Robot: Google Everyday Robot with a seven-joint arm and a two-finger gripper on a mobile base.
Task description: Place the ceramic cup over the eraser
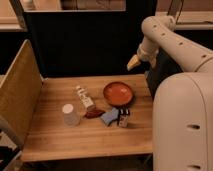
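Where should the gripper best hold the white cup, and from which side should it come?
Grip the cup across its side wall, from above. It stands upright and alone on the table's left; the bottle and dark red piece lie to its right, so a sideways approach looks tighter. The gripper hangs open above the table's back right, holding nothing.

Rounded white arm (172, 39), bulky white body (185, 125), yellowish pincer (134, 62) above table (55, 142), rear right
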